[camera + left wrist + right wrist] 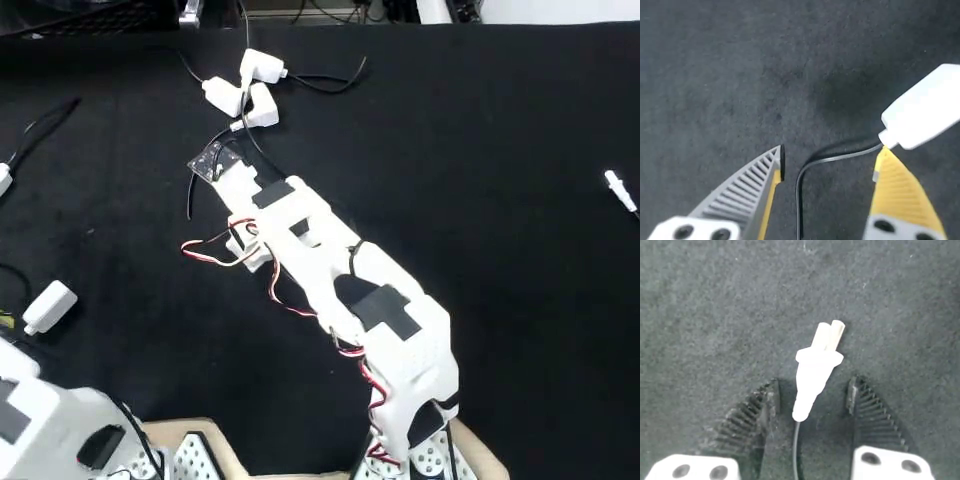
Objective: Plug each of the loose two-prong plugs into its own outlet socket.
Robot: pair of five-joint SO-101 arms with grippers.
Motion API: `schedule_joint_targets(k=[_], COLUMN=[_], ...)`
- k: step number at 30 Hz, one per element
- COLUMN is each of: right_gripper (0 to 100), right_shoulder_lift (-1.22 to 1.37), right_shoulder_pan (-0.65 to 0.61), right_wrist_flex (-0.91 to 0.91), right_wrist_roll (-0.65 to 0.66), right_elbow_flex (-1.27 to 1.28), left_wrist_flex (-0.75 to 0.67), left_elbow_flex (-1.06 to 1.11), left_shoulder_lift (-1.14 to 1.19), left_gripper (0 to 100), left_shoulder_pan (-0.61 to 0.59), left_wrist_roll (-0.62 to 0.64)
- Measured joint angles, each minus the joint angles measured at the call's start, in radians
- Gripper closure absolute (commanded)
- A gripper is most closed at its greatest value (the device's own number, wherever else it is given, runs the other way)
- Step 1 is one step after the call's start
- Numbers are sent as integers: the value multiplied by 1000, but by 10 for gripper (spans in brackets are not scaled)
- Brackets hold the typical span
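Observation:
A white two-prong plug lies flat on the black mat between the spread fingers of my right gripper, prongs pointing away from the wrist, its thin cable running back under the camera. The fingers stand on either side without touching it. From above, the right arm stretches diagonally to its gripper, just short of a cluster of three white outlet sockets. My left gripper is open low over the mat, a white socket block just beyond one fingertip. Its black cable passes between the fingers.
Another white plug lies near the mat's right edge. A white socket block sits at the left, and a small white piece at the left edge. Black cables loop around the socket cluster. The left arm's base is at the lower left.

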Motion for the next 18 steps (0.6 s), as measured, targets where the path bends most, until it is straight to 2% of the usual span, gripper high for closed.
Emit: schedule_joint_targets(k=[4,10,18], right_gripper=[758,758,758], right_shoulder_lift=[0,0,0], right_shoulder_pan=[0,0,0], right_wrist_flex=[0,0,0], right_wrist_roll=[0,0,0], right_elbow_flex=[0,0,0], left_wrist_flex=[-86,-109,-107], left_elbow_flex=[-5,29,210], left_shoulder_lift=[66,72,-86], left_gripper=[710,710,708], left_shoulder_pan=[20,72,135], left_wrist_roll=[71,94,97])
